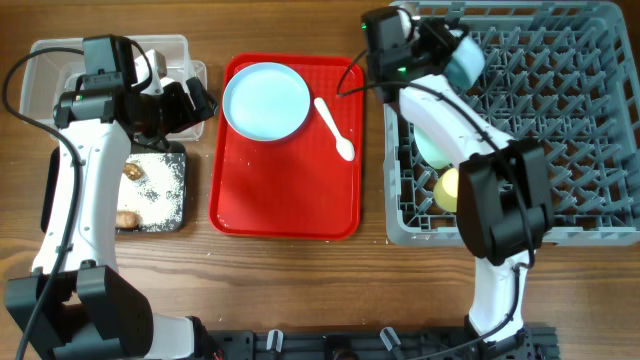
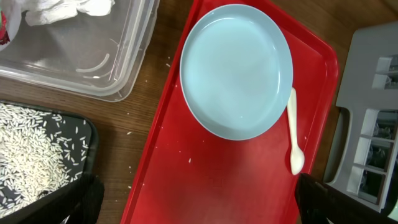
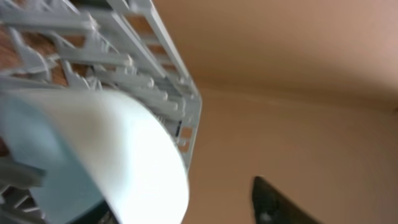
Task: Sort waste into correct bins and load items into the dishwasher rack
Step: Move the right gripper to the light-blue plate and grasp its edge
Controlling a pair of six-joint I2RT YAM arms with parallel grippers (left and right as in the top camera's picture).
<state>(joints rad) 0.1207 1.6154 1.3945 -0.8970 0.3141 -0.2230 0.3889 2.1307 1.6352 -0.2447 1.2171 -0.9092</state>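
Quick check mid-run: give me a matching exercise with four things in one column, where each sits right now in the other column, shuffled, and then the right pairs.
Things
1. light blue plate
2. heap of rice grains
3. crumpled tissue
4. yellow cup

Places
A. in the clear tub
B. in the grey rack
C. on the red tray
D. on the black tray

Pairs: 1-C, 2-D, 3-A, 4-B
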